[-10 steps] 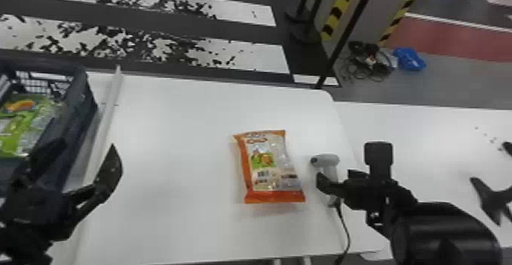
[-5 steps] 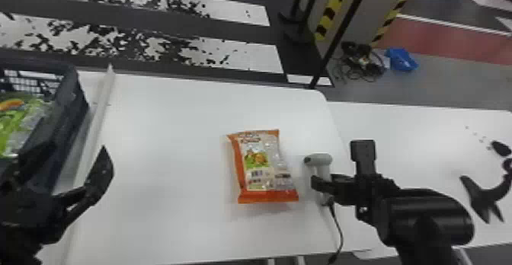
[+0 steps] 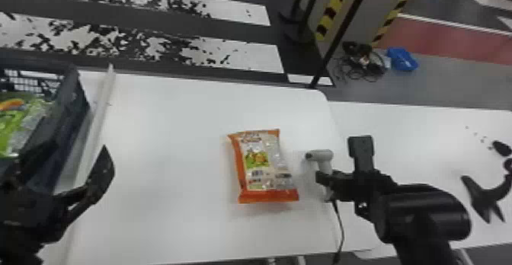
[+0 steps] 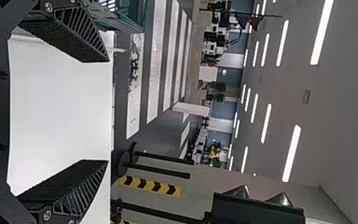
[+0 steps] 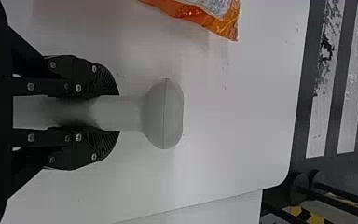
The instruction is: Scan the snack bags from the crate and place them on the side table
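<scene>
— Progress?
— Snack bag point(image 3: 263, 165), one: out of crate point(image 3: 72, 100), flat on tabletop point(image 3: 171, 131); scan unconfirmed, placement seemingly outstanding. Green packaging point(image 3: 13, 127), in crate: likely awaiting its turn.
— Appearance?
— Orange edges, glossy clear film, pale printed panel.
— Grippers?
— Right gripper point(image 5: 117, 113): clamped round grey scanner point(image 5: 163, 114). Left gripper point(image 4: 107, 111): fingers parted, empty.
</scene>
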`<control>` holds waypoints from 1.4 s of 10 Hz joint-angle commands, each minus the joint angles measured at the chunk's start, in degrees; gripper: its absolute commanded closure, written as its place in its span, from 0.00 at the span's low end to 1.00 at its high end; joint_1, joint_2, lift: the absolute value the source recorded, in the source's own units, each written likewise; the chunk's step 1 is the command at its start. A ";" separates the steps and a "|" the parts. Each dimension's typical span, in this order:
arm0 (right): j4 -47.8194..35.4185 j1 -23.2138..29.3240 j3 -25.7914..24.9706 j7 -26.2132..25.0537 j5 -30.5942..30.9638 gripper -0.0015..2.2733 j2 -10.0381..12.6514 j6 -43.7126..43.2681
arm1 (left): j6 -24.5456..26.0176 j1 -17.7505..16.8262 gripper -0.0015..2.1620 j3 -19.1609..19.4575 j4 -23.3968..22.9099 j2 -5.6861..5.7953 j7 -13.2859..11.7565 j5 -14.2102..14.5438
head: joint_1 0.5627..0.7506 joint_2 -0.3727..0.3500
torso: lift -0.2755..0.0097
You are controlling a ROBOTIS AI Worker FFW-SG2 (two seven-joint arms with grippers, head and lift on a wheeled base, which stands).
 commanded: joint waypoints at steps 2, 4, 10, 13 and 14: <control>-9.60 5.10 -0.75 -1.80 0.01 0.99 0.70 0.51 | -0.18 0.09 0.05 -0.09 -0.02 0.00 0.00 0.00 | 0.70 0.14 | 0.79; -19.44 8.96 -0.92 -1.97 0.01 0.99 1.76 8.60 | -0.18 0.00 0.05 -0.26 0.07 0.00 0.00 0.00 | 0.70 0.16 | 0.79; -37.55 15.03 4.52 -1.71 -0.17 0.99 2.81 22.31 | -0.18 0.09 0.05 -0.53 0.07 0.00 -0.09 0.00 | 0.70 0.27 | 0.79; -38.08 13.71 10.85 -1.80 2.20 0.99 2.81 23.89 | -0.18 0.18 0.05 -0.53 -0.11 0.00 -0.09 0.00 | 0.70 0.35 | 0.79; -37.11 12.66 12.87 -1.88 3.08 0.99 2.81 24.42 | -0.18 0.18 0.05 -0.53 -0.11 0.09 -0.09 0.00 | 0.70 0.38 | 0.79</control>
